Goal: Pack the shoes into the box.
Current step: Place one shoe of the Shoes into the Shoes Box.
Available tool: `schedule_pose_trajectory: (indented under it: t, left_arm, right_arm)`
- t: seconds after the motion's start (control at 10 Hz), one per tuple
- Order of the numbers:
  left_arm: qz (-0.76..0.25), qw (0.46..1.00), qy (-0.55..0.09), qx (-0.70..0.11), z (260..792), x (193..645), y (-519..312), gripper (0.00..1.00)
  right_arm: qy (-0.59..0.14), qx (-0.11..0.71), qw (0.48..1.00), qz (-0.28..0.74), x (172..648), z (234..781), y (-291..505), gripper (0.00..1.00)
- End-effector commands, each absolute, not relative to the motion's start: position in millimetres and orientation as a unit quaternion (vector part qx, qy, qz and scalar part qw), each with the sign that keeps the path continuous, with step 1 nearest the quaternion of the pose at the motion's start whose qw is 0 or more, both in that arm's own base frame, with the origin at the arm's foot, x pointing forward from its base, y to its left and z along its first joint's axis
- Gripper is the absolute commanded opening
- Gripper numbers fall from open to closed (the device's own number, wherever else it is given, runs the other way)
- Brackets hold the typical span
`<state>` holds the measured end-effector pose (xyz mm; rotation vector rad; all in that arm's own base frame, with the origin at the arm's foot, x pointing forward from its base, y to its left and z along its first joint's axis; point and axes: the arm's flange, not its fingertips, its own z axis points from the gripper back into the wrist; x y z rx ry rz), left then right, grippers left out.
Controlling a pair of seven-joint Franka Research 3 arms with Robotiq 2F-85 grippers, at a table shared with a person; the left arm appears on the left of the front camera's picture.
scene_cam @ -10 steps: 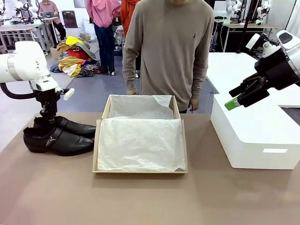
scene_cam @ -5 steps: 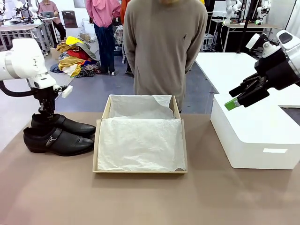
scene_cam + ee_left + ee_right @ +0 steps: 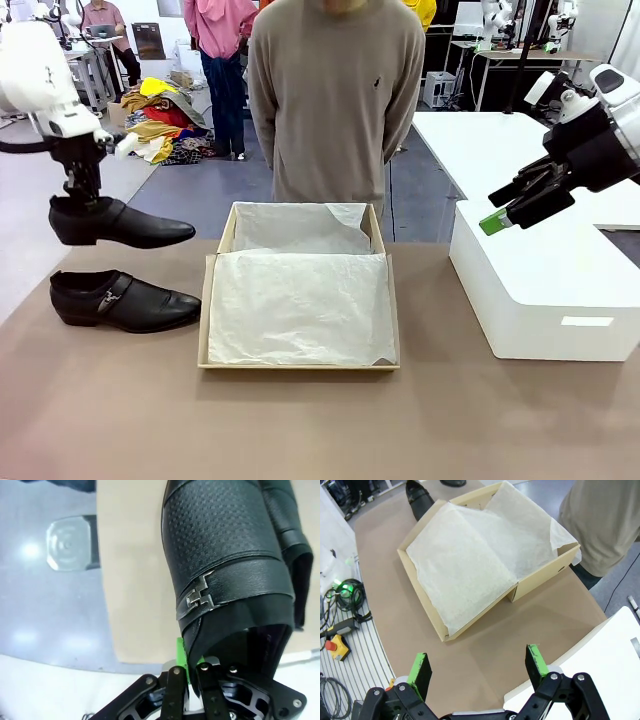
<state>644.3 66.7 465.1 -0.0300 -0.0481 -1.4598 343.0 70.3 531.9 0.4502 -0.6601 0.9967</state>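
Your left claw (image 3: pixel 84 197) is clenched on the heel rim of one shoe (image 3: pixel 125 226), holding it clear of the worktop (image 3: pixel 300 430), left of the open box (image 3: pixel 300 367), seemingly ready to carry across; the other shoe (image 3: pixel 120 300) lies beneath, and your right claw (image 3: pixel 497 208) hangs released.

Grey floor (image 3: pixel 195 205), distant clothes heap (image 3: pixel 160 122)

1 glossy black pointed leather dress shoe (image 3: pixel 120 225) hangs level in mid-air at the frame's left, toe pointing right. Its buckled twin (image 3: pixel 125 300) lies on the table (image 3: pixel 100 420) directly below. The open, tissue-lined tan cardboard shoebox (image 3: pixel 204 310) sits centre frame.
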Motion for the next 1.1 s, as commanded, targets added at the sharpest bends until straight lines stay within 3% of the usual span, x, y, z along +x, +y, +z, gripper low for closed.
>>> schedule_pose_trajectory:
  t: [0.0,0.3,0.7,1.0]
  left_arm:
    - [-0.676,0.737,-0.014,-0.008,502.1,661.6,64.7,0.00]
    - [-0.662,0.748,-0.038,-0.027,541.1,656.6,27.0,0.00]
    - [-0.632,0.770,-0.086,-0.013,549.8,622.7,-43.5,0.00]
    - [-0.646,0.760,-0.068,-0.022,544.5,609.0,-68.6,0.00]
  right_arm:
    - [-0.312,0.217,0.798,0.468,343.9,532.1,70.4,1.00]
    - [-0.312,0.217,0.798,0.468,343.9,532.1,70.4,1.00]
    - [-0.312,0.217,0.798,0.468,343.9,532.1,70.4,1.00]
    - [-0.312,0.217,0.798,0.468,343.9,532.1,70.4,1.00]
